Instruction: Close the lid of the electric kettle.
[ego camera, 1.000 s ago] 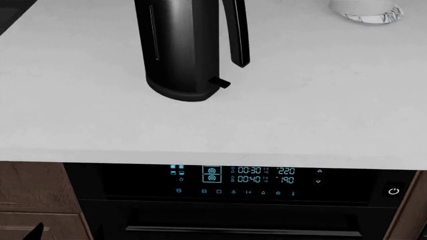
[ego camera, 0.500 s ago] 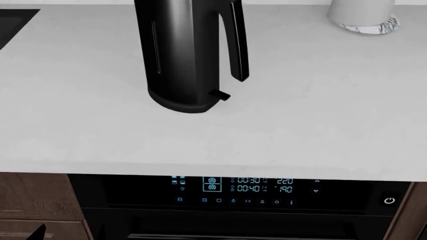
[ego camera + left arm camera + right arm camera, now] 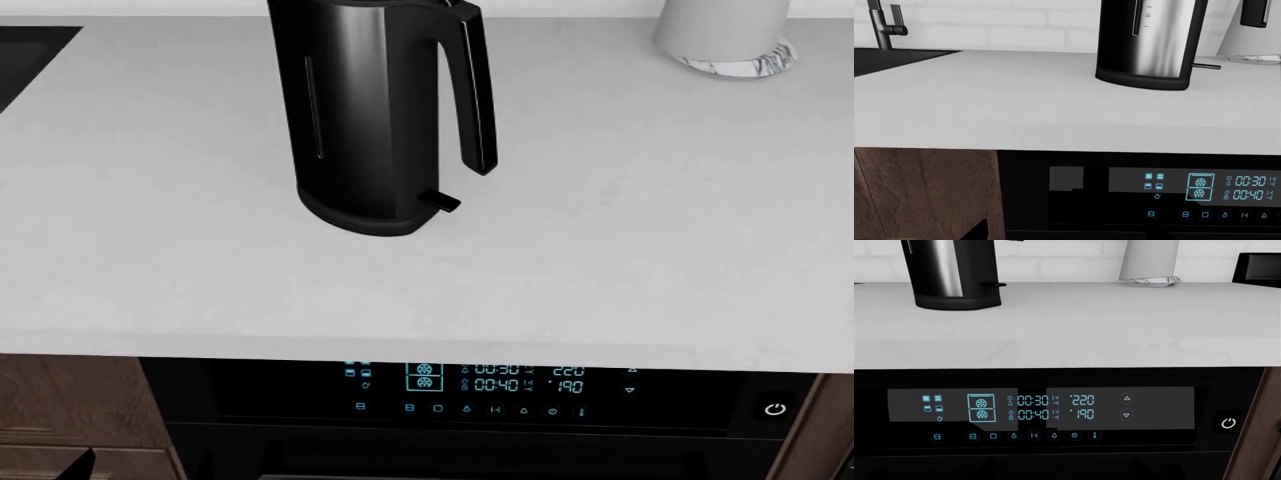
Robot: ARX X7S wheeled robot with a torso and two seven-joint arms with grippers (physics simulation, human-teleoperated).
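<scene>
The electric kettle (image 3: 374,120) stands upright on the white counter (image 3: 601,250), glossy black, with its loop handle (image 3: 474,100) and small lever (image 3: 441,201) on the right. Its top is cut off by the frame edge, so the lid is out of view. The kettle also shows in the left wrist view (image 3: 1147,45) and the right wrist view (image 3: 954,275). My left gripper (image 3: 1064,235) is low in front of the oven, below counter level, with its dark fingertips (image 3: 977,231) wide apart and empty. My right gripper is lost against the black oven front.
A pale grey cylinder with a marbled base (image 3: 727,35) stands at the back right. A dark sink (image 3: 34,50) with a faucet (image 3: 884,25) is at the left. The oven control panel (image 3: 467,385) sits under the counter edge, beside wooden cabinets (image 3: 921,195). A black appliance (image 3: 1257,270) stands far right.
The head view has shifted, so the kettle sits lower in the frame and more of its upper body and handle shows. The kettle itself has not moved on the counter.
</scene>
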